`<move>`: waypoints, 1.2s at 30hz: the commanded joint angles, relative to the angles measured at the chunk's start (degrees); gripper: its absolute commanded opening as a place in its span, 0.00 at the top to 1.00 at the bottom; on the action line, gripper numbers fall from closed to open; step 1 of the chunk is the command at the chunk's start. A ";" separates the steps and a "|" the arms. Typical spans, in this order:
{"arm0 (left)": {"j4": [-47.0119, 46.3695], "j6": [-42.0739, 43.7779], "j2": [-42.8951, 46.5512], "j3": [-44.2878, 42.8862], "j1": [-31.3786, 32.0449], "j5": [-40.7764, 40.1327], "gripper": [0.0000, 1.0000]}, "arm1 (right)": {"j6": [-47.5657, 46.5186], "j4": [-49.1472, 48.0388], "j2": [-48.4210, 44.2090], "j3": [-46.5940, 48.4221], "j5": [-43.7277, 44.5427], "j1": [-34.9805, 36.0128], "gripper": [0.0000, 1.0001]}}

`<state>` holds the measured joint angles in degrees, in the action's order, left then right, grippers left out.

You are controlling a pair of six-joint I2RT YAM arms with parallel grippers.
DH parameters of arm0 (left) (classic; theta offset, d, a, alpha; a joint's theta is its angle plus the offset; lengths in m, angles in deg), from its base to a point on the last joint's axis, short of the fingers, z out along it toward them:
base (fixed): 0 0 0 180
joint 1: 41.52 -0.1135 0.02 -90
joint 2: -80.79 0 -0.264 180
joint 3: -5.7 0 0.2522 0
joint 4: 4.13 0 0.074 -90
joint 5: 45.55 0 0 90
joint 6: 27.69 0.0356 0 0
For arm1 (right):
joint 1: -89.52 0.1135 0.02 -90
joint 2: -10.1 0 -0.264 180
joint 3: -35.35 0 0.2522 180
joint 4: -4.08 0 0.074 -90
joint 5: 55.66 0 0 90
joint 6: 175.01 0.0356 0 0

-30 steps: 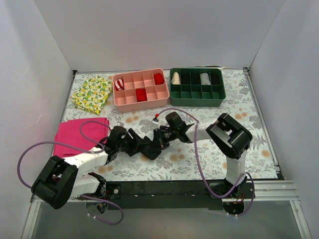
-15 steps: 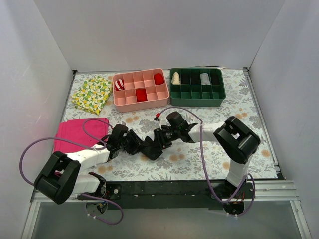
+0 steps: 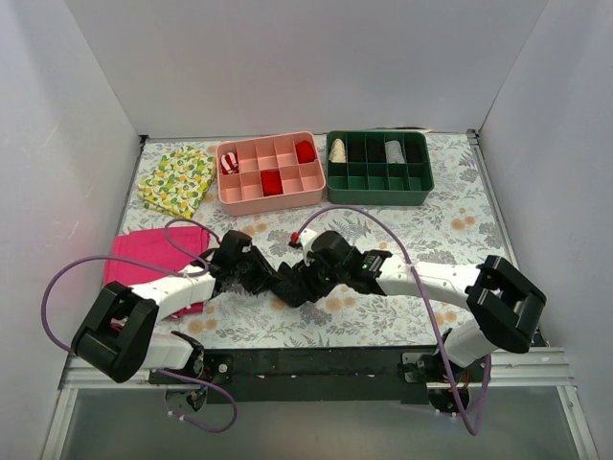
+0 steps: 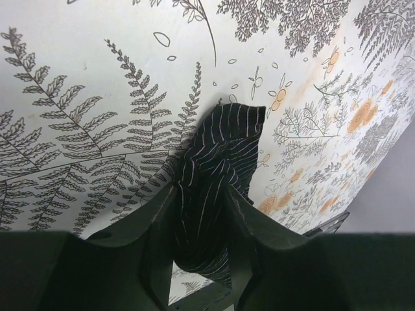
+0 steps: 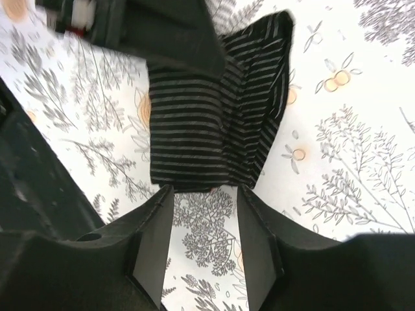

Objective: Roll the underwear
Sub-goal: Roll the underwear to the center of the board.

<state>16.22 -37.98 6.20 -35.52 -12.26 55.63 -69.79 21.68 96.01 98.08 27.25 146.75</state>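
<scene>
The underwear (image 4: 224,139) is a black, finely striped piece of fabric, bunched up on the floral table mat. My left gripper (image 4: 200,194) is shut on its near end, with the cloth squeezed between both fingers. In the right wrist view the underwear (image 5: 207,123) lies just beyond my right gripper (image 5: 204,197), whose jaws stand open over bare mat. From above, the underwear (image 3: 291,286) is a dark patch between the left gripper (image 3: 272,279) and the right gripper (image 3: 309,278), which face each other at the middle of the table.
A pink divided tray (image 3: 251,196) and a green divided tray (image 3: 378,195) stand at the back. A lemon-print cloth (image 3: 177,179) lies at back left and a folded magenta cloth (image 3: 144,261) at left. Purple cables loop over both arms.
The right gripper opened and let go of the underwear, and it rose a little as its elbow swung out to the right. The left gripper closed on the cloth.
</scene>
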 commanded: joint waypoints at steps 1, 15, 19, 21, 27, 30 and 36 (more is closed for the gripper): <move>6.77 1.76 -1.79 -2.77 0.01 -2.30 0.71 | -5.02 2.67 -0.04 2.27 11.56 5.16 0.48; 8.53 2.12 -2.67 -4.00 -0.08 -2.57 0.70 | -9.24 -0.32 1.63 5.43 15.62 11.67 0.39; 8.26 2.20 -3.28 -4.18 -0.08 -2.48 0.70 | -10.04 -0.50 3.91 6.84 15.01 12.20 0.39; 8.09 2.20 -3.46 -4.26 -0.16 -2.39 0.69 | -10.39 -0.76 5.40 7.45 15.26 12.64 0.39; 7.83 2.12 -3.46 -4.18 -0.08 -2.30 0.69 | -10.57 -0.67 8.66 7.54 18.08 13.17 0.40; 7.91 2.20 -3.46 -4.09 -0.16 -2.21 0.69 | -10.48 -0.41 9.72 7.46 19.57 13.26 0.44; 7.65 2.38 -3.90 -4.09 -0.16 -1.69 0.69 | -9.78 -0.85 11.12 6.05 20.98 13.17 0.56</move>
<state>21.29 -36.96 3.29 -39.45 -12.28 55.39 -79.43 22.18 105.23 103.72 45.58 159.78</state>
